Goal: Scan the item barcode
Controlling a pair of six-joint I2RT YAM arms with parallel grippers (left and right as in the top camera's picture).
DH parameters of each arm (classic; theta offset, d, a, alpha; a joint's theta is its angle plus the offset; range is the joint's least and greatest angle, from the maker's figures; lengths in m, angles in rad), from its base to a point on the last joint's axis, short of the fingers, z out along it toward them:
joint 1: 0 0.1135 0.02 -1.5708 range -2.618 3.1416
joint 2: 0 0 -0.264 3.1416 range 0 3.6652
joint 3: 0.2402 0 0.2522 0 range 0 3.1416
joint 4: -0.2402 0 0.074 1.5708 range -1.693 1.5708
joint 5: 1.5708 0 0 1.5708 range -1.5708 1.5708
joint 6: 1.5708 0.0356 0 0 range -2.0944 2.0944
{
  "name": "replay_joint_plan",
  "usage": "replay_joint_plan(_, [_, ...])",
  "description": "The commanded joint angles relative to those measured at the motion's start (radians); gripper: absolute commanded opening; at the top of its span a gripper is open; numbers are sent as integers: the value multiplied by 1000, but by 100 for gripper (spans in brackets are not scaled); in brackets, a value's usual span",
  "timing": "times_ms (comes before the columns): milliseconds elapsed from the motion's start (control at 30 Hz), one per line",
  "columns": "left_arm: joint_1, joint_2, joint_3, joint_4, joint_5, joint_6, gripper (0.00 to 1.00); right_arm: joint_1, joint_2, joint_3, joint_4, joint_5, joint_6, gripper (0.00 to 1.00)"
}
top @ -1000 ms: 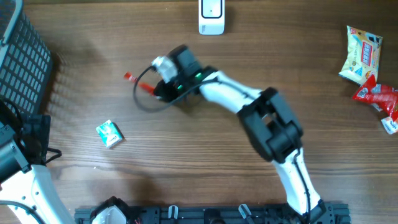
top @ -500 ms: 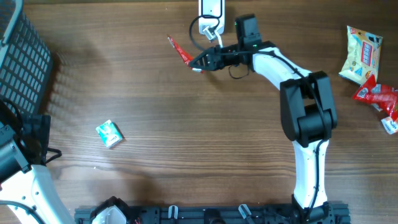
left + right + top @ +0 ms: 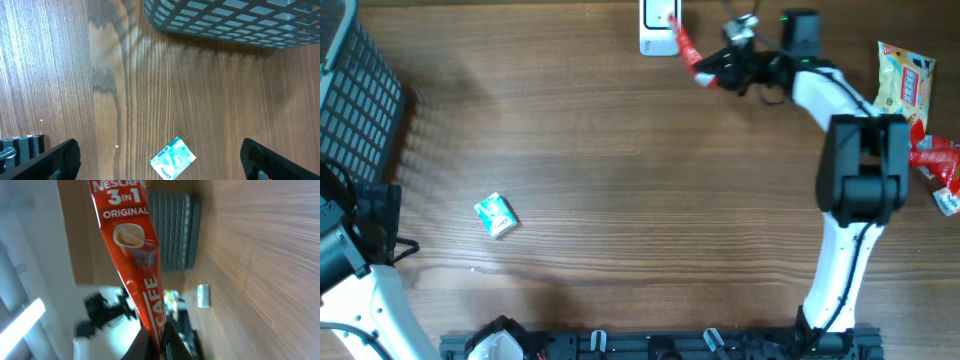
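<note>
Right hand (image 3: pixel 722 62) is up at the far edge of the surface (image 3: pixel 620 200), pinched tight on one end of a red coffee sachet (image 3: pixel 685 48). The sachet sticks out from the fingers toward the white scanner (image 3: pixel 660 25), and from above its free tip sits right at the scanner's right-hand edge, maybe just over it. I can't say whether they touch. From the wrist camera the sachet hangs long and straight with the brand side facing the lens, and no barcode shows on that side.

This looks like the presenting step: the item is lifted, carried and held at the reader. I can't tell whether the code has been read, as there's no light or flash to go by.

The left hand (image 3: pixel 160 149) is spread fully wide with nothing in it, down by the near left corner. It hovers over a little green-and-white packet (image 3: pixel 172 158) lying flat, with the grey basket (image 3: pixel 225 20) beyond.

Next, I'd guess the wrist needs a roll or tilt so the printed code squarely faces the scanner window. Hold it steady there, since that thin foil could flop. Two snack bags (image 3: pixel 900 88) wait off to the right.
</note>
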Motion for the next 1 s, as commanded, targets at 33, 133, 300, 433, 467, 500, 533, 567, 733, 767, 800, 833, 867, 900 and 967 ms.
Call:
replay_joint_plan(33, [5,2,12,-1,6,-10,100,-92,-41,10,26,-61,258,4])
replay_joint_plan(133, [5,2,12,-1,6,-10,100,-124,-41,10,26,-61,299,4])
replay_joint_plan(300, [5,2,12,-1,6,-10,100,-136,-41,10,27,-61,332,4])
replay_joint_plan(433, [5,2,12,-1,6,-10,100,-136,-41,10,27,-61,356,4])
replay_joint_plan(467, [5,2,12,-1,6,-10,100,-136,-41,10,27,-61,359,4])
replay_joint_plan(500, [5,2,12,-1,6,-10,100,-137,-42,10,30,-61,367,4])
replay_joint_plan(533, [5,2,12,-1,6,-10,100,-138,-42,10,31,-61,370,4])
replay_joint_plan(567, [5,2,12,-1,6,-10,100,-138,-42,10,33,-61,375,4])
replay_joint_plan(733, [5,2,12,-1,6,-10,100,-151,-42,10,64,-61,411,4])
replay_joint_plan(767, [5,2,12,-1,6,-10,100,-155,-42,10,77,-61,428,4])
replay_joint_plan(800, [5,2,12,-1,6,-10,100,-162,-42,10,97,-61,448,4])
replay_joint_plan(833, [5,2,12,-1,6,-10,100,-168,-42,10,116,-61,467,4])
replay_joint_plan(867, [5,2,12,-1,6,-10,100,-175,-42,10,132,-61,486,4])
replay_joint_plan(900, [5,2,12,-1,6,-10,100,-182,-42,10,140,-61,499,4])
replay_joint_plan(967, [5,2,12,-1,6,-10,100,-193,-45,10,145,-61,504,4])
